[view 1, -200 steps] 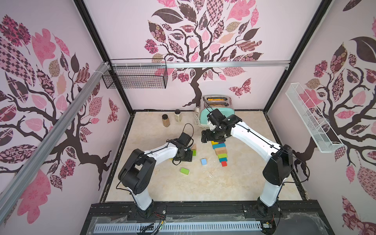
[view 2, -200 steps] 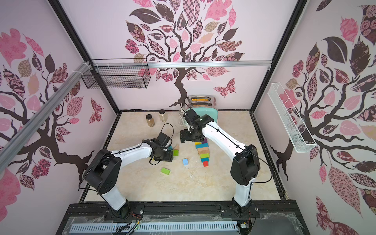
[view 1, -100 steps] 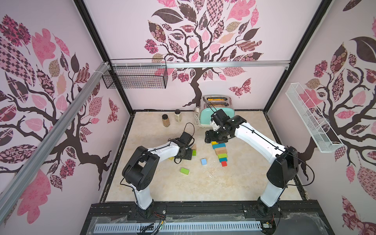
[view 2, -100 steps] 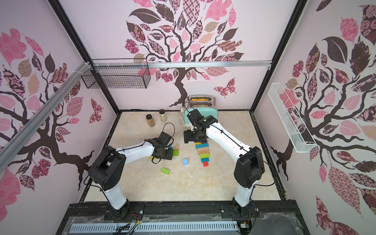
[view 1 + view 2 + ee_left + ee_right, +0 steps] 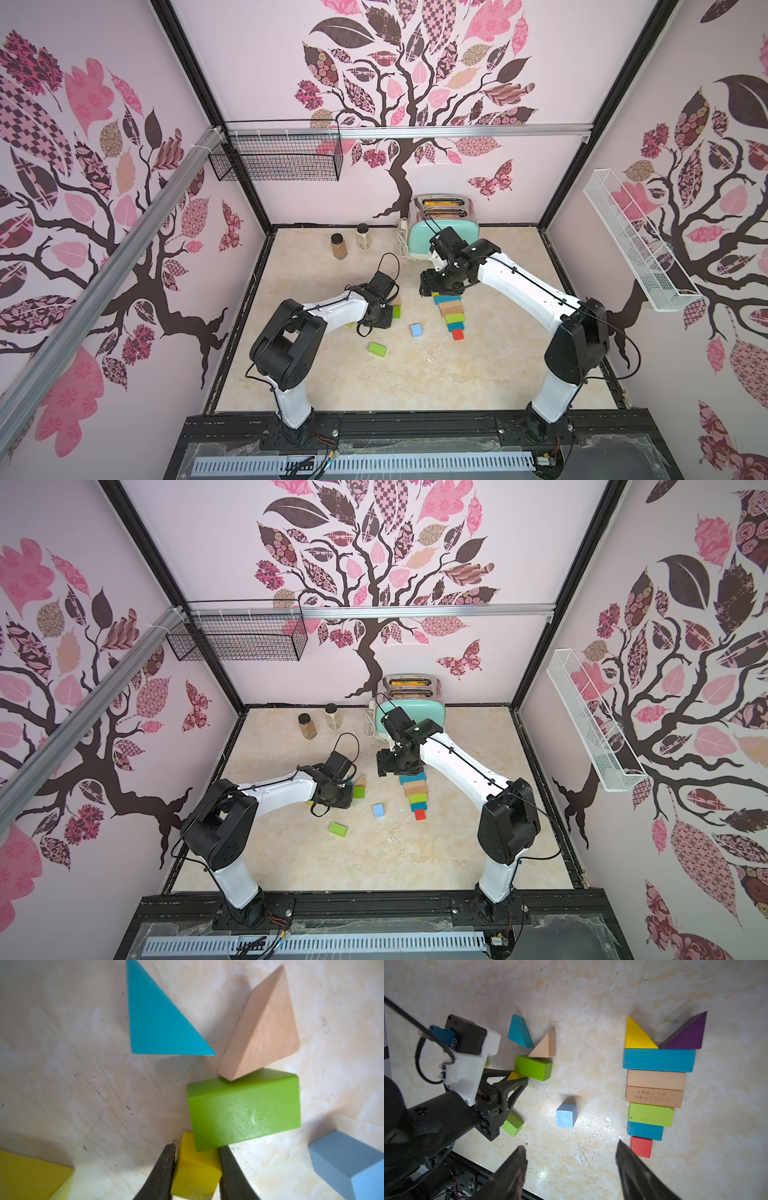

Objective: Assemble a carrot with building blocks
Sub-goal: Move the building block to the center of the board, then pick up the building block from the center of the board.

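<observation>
Because the small yellow wooden block (image 5: 195, 1172) sits pinched in my left gripper (image 5: 197, 1147), its far corner against the green wooden bar (image 5: 244, 1111) lying crosswise just ahead, I'd draw back first. My right gripper (image 5: 571, 1145) hangs wide and empty, nearer the flat carrot row (image 5: 656, 1082): six bars, two wedges. Six loose blocks (image 5: 564, 1115) lie apart from it.

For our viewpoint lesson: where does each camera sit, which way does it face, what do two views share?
Top views: high at front, facing down; left arm, right arm show.
Left wrist: looks down past left gripper clamping the yellow block.
Right wrist: looks down past open right gripper at the carrot.
Shared: both wrists show the green bar.
</observation>
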`<state>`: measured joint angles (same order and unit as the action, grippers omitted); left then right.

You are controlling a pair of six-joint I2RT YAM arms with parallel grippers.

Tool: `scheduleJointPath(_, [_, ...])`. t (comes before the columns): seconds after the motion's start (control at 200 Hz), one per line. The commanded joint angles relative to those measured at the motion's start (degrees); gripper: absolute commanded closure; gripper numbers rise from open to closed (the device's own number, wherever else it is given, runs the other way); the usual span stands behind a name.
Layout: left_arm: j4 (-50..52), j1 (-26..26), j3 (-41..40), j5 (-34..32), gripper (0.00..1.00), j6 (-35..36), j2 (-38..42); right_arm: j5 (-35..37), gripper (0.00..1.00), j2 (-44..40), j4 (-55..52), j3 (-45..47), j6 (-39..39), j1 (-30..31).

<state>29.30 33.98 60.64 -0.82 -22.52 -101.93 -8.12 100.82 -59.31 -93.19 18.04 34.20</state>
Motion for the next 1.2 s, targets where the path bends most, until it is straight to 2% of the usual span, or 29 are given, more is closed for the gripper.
scheduleJointPath(0.0, [2.83, 1.44, -1.3, 0.4, 0.77, -1.1, 0.95, -0.35, 0.3, -2.41, 0.75, 0.41, 0.55, -0.21])
scheduleJointPath(0.2, [6.73, 6.21, -1.8, -0.12, 0.79, -4.77, 4.07, -0.41, 0.31, -3.91, 0.63, 1.76, 0.68, -0.19])
scheduleJointPath(0.395, [10.44, 11.07, -0.3, -1.92, 0.73, -7.22, 5.9, -0.36, 0.31, -5.68, 1.21, 4.0, 0.9, -0.22])
scheduleJointPath(0.64, [9.66, 11.02, -0.69, -0.08, 0.51, -9.53, 2.95, -0.76, 0.3, -6.83, 1.3, 5.56, 0.85, -0.2])
scheduleJointPath(0.73, [10.74, 11.02, -0.08, -0.6, 0.34, -9.67, 3.62, -0.93, 0.3, -7.16, 1.08, 5.47, 0.59, -0.21])
scheduleJointPath(0.81, [12.43, 10.77, 0.88, -2.23, 0.28, -9.51, 5.2, -0.76, 0.29, -7.72, 1.04, 5.54, 0.19, -0.19])
scheduleJointPath(0.94, [17.63, 7.52, 3.79, -5.34, 0.2, -9.14, 10.83, -0.67, 0.25, -8.57, 0.47, 5.2, -1.18, -0.26])
scheduleJointPath(1.015, [19.02, 1.44, 3.93, -4.29, 0.2, -8.51, 14.25, -0.75, 0.21, -8.97, 0.33, 5.53, -1.88, -0.23])
scheduleJointPath(1.1, [19.94, -4.67, 4.46, -2.83, 0.19, -4.5, 15.73, -1.89, 0.16, -9.15, 0.59, 6.0, -2.19, -0.24])
scheduleJointPath(1.195, [22.88, -8.62, 6.51, -4.59, 0.16, 1.03, 13.44, -2.69, 0.13, -9.12, 0.71, 6.05, -2.48, -0.25])
